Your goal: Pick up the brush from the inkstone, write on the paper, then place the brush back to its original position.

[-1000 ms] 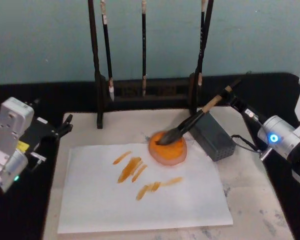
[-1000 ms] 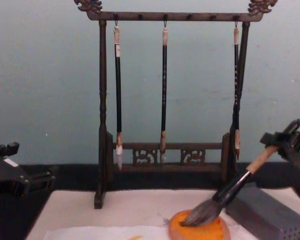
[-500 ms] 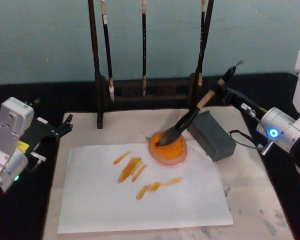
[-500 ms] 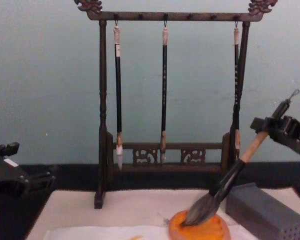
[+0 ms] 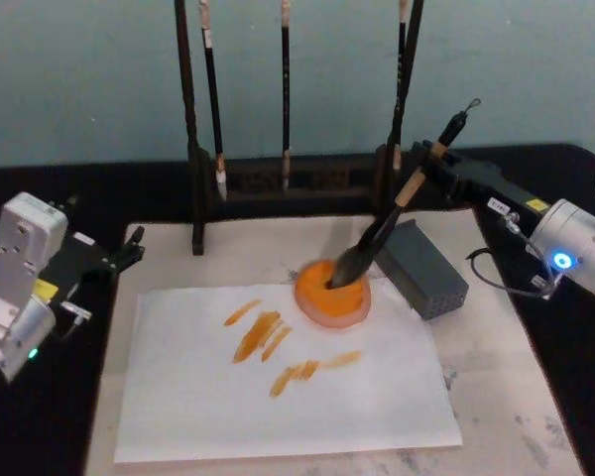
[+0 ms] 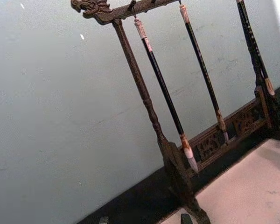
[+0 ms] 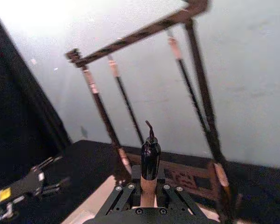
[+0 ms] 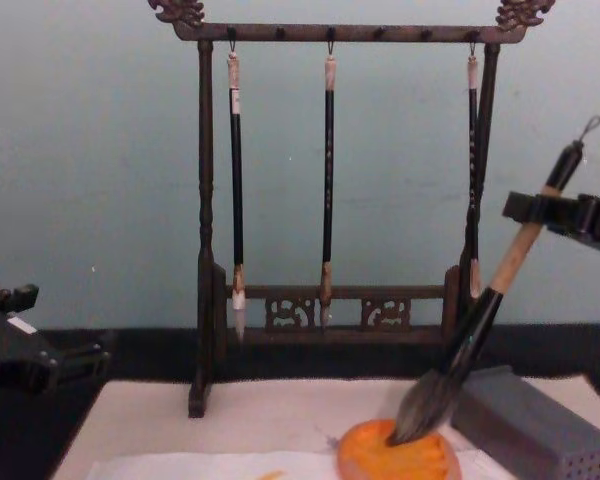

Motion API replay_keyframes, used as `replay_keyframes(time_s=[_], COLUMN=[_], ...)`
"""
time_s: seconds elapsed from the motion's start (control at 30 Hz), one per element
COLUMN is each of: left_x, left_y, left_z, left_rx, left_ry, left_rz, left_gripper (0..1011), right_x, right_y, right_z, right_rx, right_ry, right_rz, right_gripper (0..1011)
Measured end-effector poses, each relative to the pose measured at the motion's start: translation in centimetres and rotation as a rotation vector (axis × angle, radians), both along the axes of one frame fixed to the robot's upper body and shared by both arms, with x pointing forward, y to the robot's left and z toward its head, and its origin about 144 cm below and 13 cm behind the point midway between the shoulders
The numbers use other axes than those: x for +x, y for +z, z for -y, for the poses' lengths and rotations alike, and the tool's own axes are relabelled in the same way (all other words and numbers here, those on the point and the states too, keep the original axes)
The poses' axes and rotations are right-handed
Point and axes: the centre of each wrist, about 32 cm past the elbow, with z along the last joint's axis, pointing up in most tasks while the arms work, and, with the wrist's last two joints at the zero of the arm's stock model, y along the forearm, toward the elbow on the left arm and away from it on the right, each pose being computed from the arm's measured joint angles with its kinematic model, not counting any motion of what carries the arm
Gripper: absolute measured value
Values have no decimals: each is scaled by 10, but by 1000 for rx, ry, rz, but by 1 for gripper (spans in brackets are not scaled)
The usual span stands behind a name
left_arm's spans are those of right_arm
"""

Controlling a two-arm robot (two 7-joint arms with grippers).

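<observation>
The right claw (image 5: pixel 433 166) was clenched on the brush (image 5: pixel 382 230), tip in the inkstone (image 5: pixel 319 303). Released this steep, it would prob. topple away from the paper (image 5: pixel 278 397). The left claw (image 5: pixel 119 256) was parked at 9 o'clock.

Brush (image 5: pixel 382 232): handle tan wood, smooth, faint sheen; collar and end cap black, glossy; bristles dark grey hair, bushy, matt.
Inkstone (image 5: pixel 332 296): orange, smooth, slightly glossy.
Paper (image 5: pixel 278 397): white, matt, streaked with orange strokes.
Desk (image 5: pixel 496 397): pale top, mottled, matt.
Block (image 5: pixel 428 270) near the desk's right edge: grey, matt, perforated end face.
Rack (image 8: pixel 205 200) along the back edge: dark carved wood, dull sheen.
Right gripper (image 5: pixel 431 171): matt black.
</observation>
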Motion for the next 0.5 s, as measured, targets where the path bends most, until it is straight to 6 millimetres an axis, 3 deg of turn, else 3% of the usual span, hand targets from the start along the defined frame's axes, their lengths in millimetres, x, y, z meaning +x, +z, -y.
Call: replay_keyframes(time_s=[0.5], left_x=[0], left_y=[0], left_z=[0], left_rx=[0], left_ry=[0], left_rz=[0], left_gripper=[1001], right_x=[-26], right_y=[20], right_z=[-7], right_rx=[-170], right_ry=[156], right_rz=[191], right_gripper=[178])
